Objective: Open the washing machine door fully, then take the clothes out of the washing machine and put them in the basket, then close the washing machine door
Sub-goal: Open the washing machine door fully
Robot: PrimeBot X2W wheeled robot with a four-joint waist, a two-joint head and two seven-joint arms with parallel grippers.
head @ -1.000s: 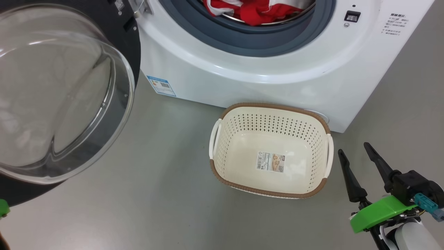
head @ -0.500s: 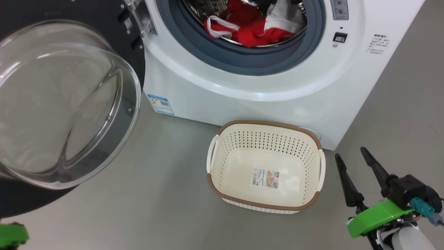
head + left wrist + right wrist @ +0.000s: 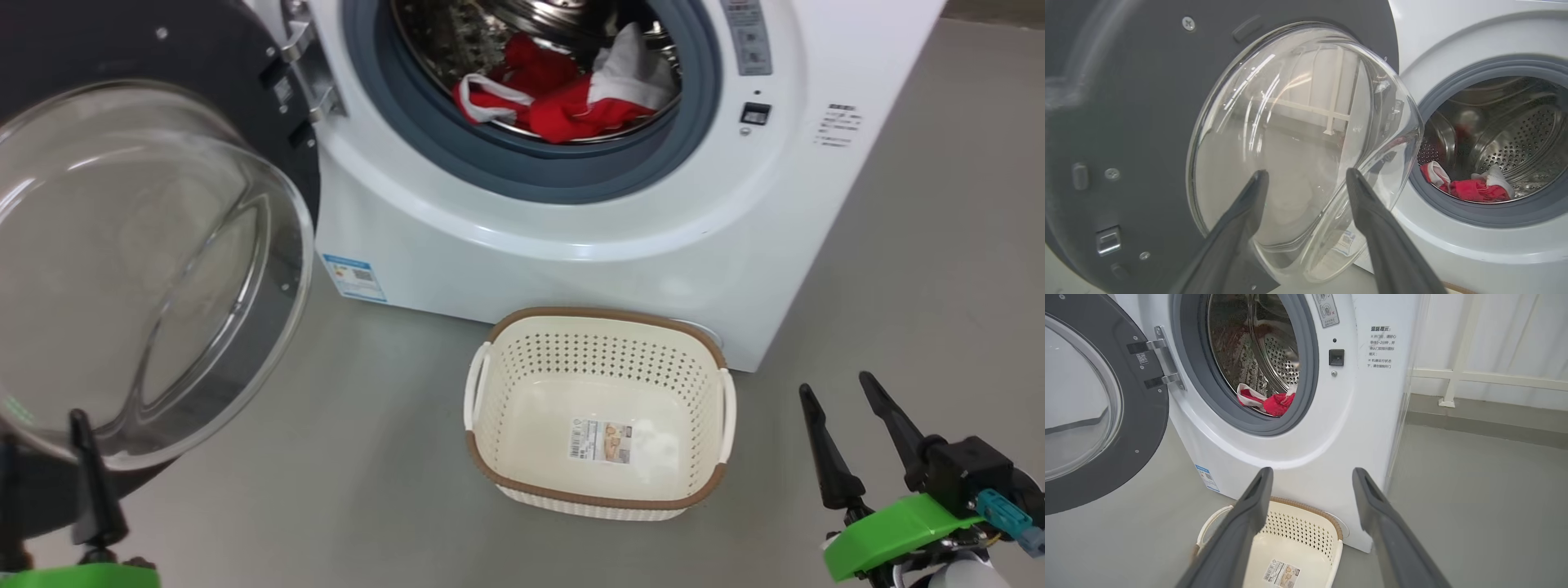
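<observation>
Left gripper, jaws apart and empty, faces the door, which is swung wide off the machine's left. Right gripper, likewise spread and empty, hangs low by the machine's front right corner. The clothes lie inside the machine, above and left of that gripper.

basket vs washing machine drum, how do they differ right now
The basket is cream plastic and opens upward; the washing machine drum is shiny steel and opens sideways. The basket holds just a paper label; the drum holds the red and white clothes. Both have perforated walls.
</observation>
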